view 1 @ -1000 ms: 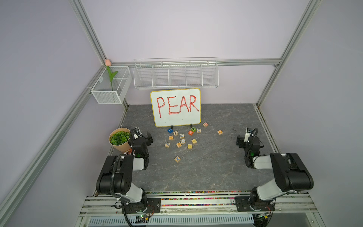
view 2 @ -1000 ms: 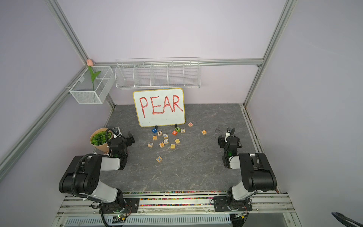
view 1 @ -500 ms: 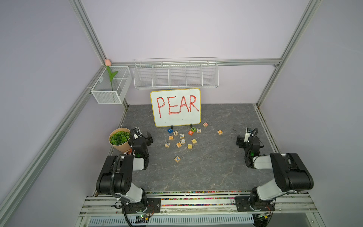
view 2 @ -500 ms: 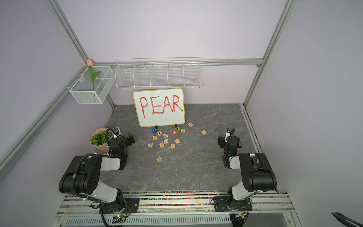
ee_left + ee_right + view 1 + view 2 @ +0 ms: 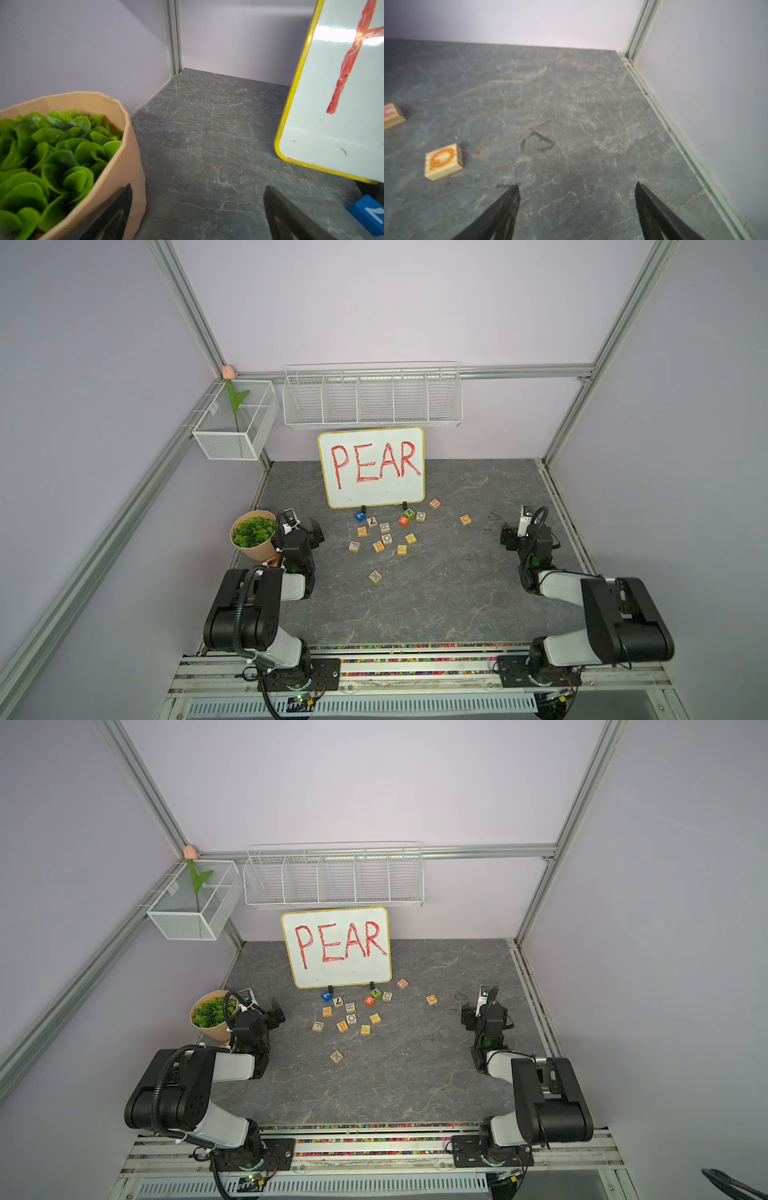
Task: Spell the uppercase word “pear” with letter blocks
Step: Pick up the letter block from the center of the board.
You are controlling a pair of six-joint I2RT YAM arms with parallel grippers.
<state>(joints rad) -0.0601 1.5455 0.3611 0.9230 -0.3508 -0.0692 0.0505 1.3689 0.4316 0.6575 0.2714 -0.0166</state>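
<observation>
Left gripper (image 5: 197,207) fingers spread on nothing, tight beside plant pot (image 5: 258,551) centre-left in both top views; right gripper (image 5: 577,207) likewise spread near the right table edge; letter blocks (image 5: 385,526) scattered mid-frame under whiteboard (image 5: 372,489); open tabletop (image 5: 415,605) lower-middle.

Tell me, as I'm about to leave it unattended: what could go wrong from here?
The R block sits close beside the O block; open jaws lowering on it may nudge neighbours. The whiteboard stands just behind the blocks; a reach there could knock it. The left gripper is close beside the plant pot; a swing might bump it.
</observation>
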